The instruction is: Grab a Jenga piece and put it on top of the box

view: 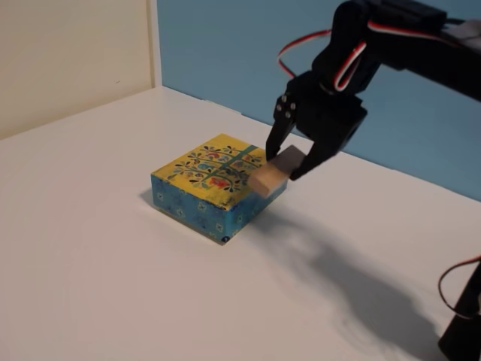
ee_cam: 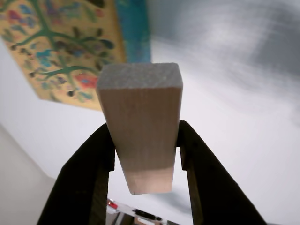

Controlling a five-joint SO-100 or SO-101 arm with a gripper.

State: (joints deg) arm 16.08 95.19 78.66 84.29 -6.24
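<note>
- Gripper [view: 284,167]: your jaws are closed on the block [view: 272,173], one finger on each long side. The wrist view shows the same hold, with the block [ee_cam: 140,131] filling the gap between the fingers [ee_cam: 89,178] and jutting out past them.
- Block: it hangs in the air, tilted, at the box's [view: 214,184] right edge in the fixed view. Whether its low end touches the box cannot be told from either view.
- Box: it sits on the white table [view: 90,263], yellow patterned top up, blue sides showing. In the wrist view the box [ee_cam: 61,51] lies off to the upper left, so the block is not yet centred over it.
- Step in hand: carry the block over the box top and set it down.
- How to do it well: bring the block further in from the edge, toward the middle of the top, before you lower.
- Level the block if you can, so that a broad face meets the top and not a corner.
- Open your jaws only once the block rests on the box; a release at the edge will probably let it tip off onto the table.
</note>
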